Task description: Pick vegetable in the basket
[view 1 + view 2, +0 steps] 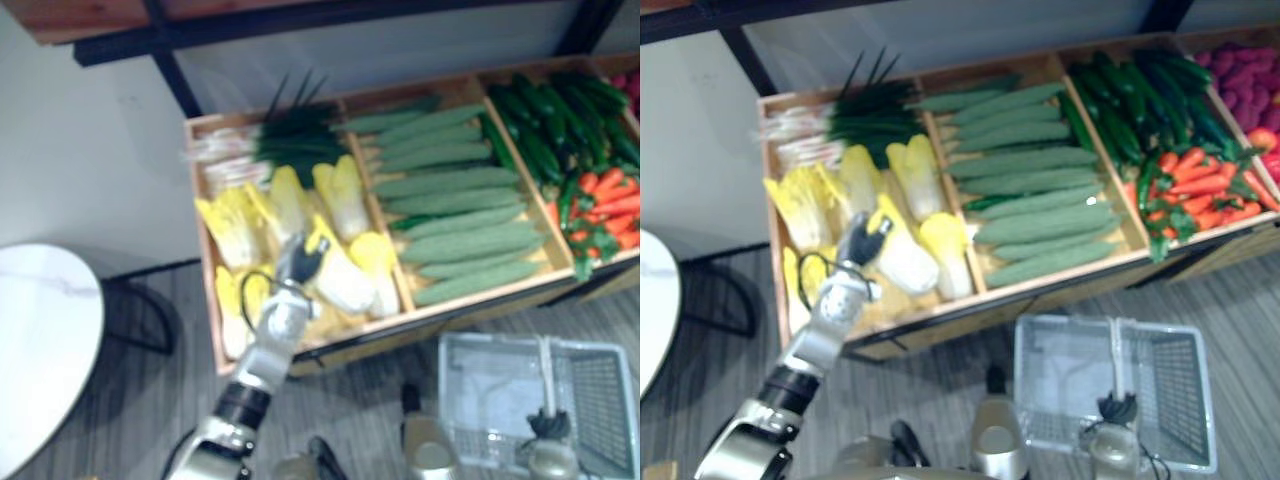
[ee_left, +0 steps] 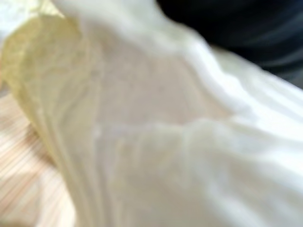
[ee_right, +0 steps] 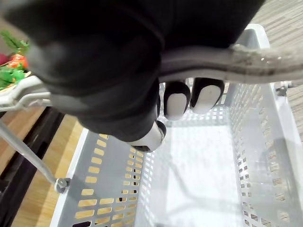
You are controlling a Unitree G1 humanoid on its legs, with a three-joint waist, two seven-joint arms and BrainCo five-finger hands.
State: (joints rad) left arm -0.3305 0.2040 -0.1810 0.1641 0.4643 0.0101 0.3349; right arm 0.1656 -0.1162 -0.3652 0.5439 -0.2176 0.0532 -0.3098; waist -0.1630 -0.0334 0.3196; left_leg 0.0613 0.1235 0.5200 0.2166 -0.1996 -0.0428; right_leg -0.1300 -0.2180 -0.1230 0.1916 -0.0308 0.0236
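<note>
Reaching into the leftmost compartment of the wooden display crate point(image 1: 205, 300), the left hand point(image 1: 300, 258) is pressing against a pale Chinese cabbage point(image 1: 345, 285) that is lying near the crate's front edge, among other yellow-leaved cabbages point(image 1: 232, 225). In the left wrist view this cabbage's point(image 2: 165, 142) white ribs and yellowish leaf are lying very close, over the light wood of the crate floor, and whether the hand is clasping it or only touching it cannot be told. The cabbage is still lying in the crate. Spring onions point(image 1: 290, 135) are lying along the back edge of the same compartment. The middle compartment is holding long pale green gourds point(image 1: 460, 215), and the one to its right is holding dark green cucumbers point(image 1: 545, 125) at the back and orange-red vegetables with green tops point(image 1: 605, 205) at the front. The right hand point(image 3: 118, 71) is clamping its fingers point(image 3: 177, 101) round the grey handle point(image 3: 265, 59) of a grey plastic basket point(image 1: 600, 400), which is hanging just in front of the crate's front right part, well apart from the cabbage.
</note>
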